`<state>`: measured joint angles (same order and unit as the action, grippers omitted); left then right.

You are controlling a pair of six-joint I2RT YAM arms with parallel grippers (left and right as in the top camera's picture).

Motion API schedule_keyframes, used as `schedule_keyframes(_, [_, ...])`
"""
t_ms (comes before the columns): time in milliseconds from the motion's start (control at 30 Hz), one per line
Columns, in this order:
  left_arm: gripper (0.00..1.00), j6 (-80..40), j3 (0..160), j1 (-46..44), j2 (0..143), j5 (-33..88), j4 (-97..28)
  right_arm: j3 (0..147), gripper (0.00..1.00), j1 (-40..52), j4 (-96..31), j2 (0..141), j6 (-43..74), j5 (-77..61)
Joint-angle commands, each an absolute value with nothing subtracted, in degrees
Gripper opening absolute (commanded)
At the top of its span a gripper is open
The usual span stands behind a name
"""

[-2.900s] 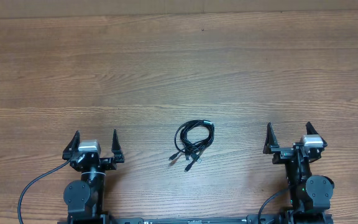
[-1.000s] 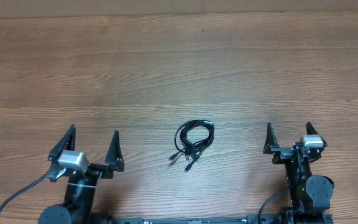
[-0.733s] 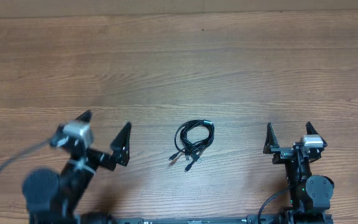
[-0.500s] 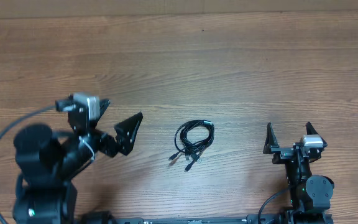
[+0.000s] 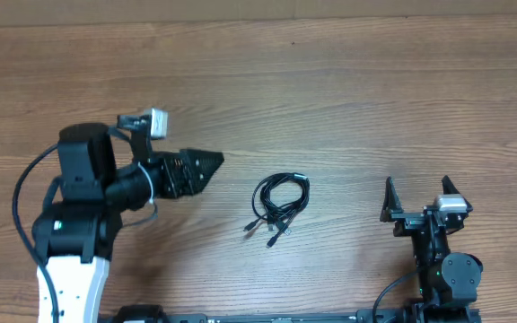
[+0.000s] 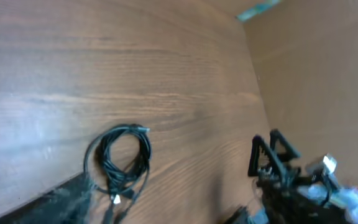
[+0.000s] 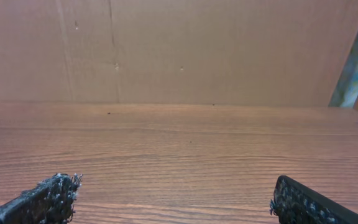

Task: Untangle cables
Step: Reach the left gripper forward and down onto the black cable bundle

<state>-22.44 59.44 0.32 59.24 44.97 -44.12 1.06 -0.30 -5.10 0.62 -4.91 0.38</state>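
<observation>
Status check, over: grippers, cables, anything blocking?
Left gripper turned sideways, short of the cables, jaws unclear. Right gripper jaws open, empty, near its base. Cables one looped bundle on the table, nothing blocking.

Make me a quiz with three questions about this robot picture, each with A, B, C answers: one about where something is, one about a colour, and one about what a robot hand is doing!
1. Where do the cables lie?
A. In a gripper.
B. On the table, between the left gripper and the right gripper.
C. On the floor.

2. What colour are the cables?
A. Black.
B. Red.
C. White.

3. How is the right gripper?
A. Shut on a cable.
B. Shut and empty.
C. Open and empty.

Answers:
1. B: the bundle sits on bare wood between both grippers, touching neither.
2. A: every cord looks black.
3. C: its jaws stand wide apart with nothing between them.
</observation>
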Motion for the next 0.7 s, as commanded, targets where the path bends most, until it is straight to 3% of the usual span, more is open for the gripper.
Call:
schedule_keyframes(0, [0.78,-31.1,60.8,-3.1,62.6,39.1,-45.3,0.4,1.00,-0.4,-4.7,0.2,-5.0,0.3])
schedule_keyframes(367, [0.79,-44.2,60.8,-30.0,69.7,-6.5,-47.5,0.4,1.00,-0.4,-4.7,0.2,-5.0,0.3])
schedule_keyframes(533, [0.81,-42.7,60.8,-36.1,77.3,-9.6,-44.3,0.4,1.00,-0.4,-4.7,0.2,-5.0,0.3])
schedule_keyframes(667, [0.82,-33.7,60.8,-37.2,84.0,-9.6,-39.9,0.4,1.00,-0.4,-4.7,0.2,-5.0,0.3])
